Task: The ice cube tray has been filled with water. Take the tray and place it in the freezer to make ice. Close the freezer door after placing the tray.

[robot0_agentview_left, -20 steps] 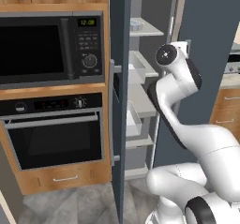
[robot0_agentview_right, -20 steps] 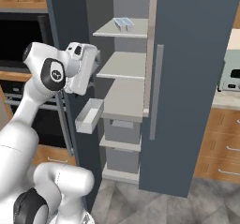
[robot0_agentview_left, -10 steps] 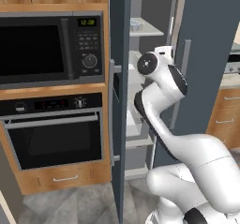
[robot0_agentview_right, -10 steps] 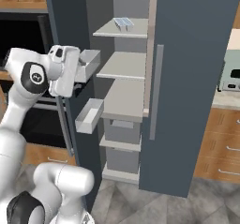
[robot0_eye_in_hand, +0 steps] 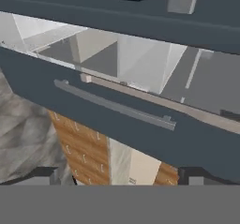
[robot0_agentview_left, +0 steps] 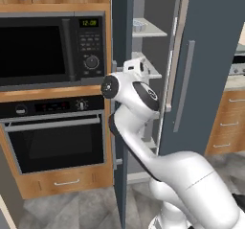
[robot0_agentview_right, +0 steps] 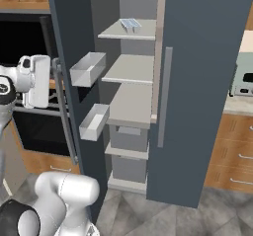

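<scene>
Resting on the freezer's (robot0_agentview_right: 207, 57) top shelf (robot0_agentview_right: 121, 32), the ice cube tray (robot0_agentview_right: 130, 24) sits behind the open freezer door (robot0_agentview_right: 69, 42); claw (robot0_eye_in_hand: 119, 174) released, empty.

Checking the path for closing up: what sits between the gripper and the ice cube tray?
In the right base view, the open freezer door with its white bins stands between the gripper and the ice cube tray on the top shelf.

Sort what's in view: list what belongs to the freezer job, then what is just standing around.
Job:
ice cube tray on the top shelf
freezer
freezer door, open
claw, open, empty

Bystanders:
microwave
oven
other fridge door, closed
</scene>
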Robot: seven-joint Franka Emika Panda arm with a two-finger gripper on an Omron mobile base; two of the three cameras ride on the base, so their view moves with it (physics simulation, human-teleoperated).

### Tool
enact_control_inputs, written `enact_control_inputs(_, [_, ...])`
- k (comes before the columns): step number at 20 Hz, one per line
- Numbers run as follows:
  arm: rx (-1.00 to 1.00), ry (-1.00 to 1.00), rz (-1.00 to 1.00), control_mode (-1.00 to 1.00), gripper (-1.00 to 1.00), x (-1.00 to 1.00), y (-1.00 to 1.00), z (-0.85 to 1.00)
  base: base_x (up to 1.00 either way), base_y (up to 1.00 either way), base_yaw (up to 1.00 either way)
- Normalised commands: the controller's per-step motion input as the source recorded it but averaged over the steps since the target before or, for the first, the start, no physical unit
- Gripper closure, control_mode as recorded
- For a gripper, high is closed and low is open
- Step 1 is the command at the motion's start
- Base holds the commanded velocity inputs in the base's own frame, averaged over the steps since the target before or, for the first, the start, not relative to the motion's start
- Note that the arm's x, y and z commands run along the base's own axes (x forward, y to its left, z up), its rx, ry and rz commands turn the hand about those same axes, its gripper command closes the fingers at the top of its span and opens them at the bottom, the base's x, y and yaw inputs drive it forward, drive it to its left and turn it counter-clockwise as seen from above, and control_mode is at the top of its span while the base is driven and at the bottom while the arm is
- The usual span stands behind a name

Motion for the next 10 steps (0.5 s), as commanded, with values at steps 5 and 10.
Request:
enact_control_inputs(5, [-0.11,0.00,-0.01,-1.00,-1.00,0.06,0.94,-0.01,0.00,0.00,0.00])
enact_control_inputs(10, [-0.01,0.00,-0.02,-1.00,-1.00,0.19,0.77,0.00,0.00,0.00,0.00])
